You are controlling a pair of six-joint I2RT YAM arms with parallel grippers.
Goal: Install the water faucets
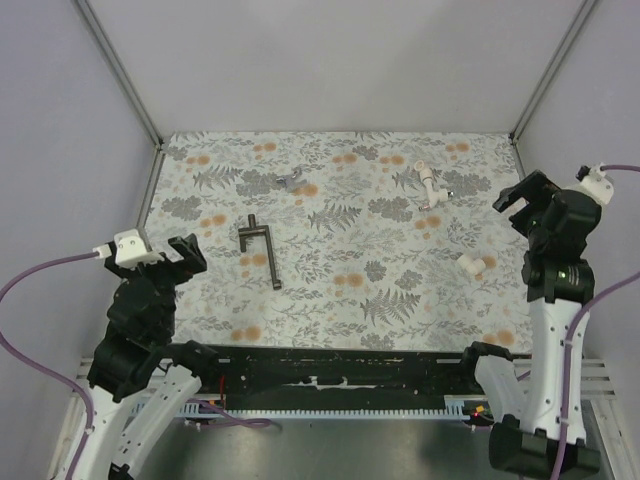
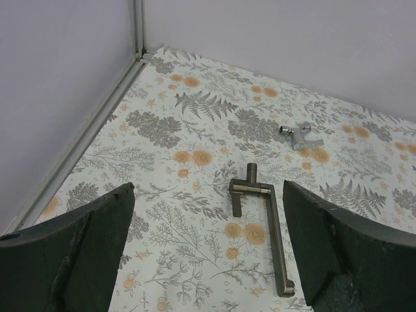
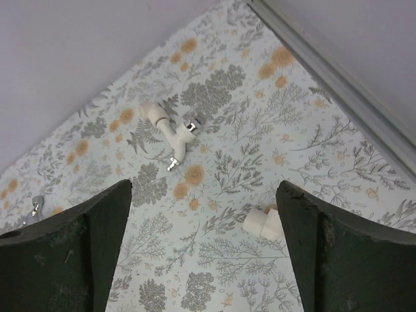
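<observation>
The left claw (image 1: 183,255) and right claw (image 1: 520,195) both gape wide and empty, blunt dark fingers (image 3: 78,253) edging each wrist view. The right wrist view alone shows silvery metal ends on the bent white plastic faucet (image 3: 168,130) at far right, while a finger half hides the short white stub (image 3: 260,221) nearer right. On the floral cloth (image 1: 330,300), the left wrist view shows a dull metal faucet and, farther off, a small grey piece (image 2: 300,134) too small to make out.

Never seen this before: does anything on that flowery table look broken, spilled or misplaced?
Nothing stands out. A white faucet, a white stub, a dark faucet and a grey piece lie loose, apart.
</observation>
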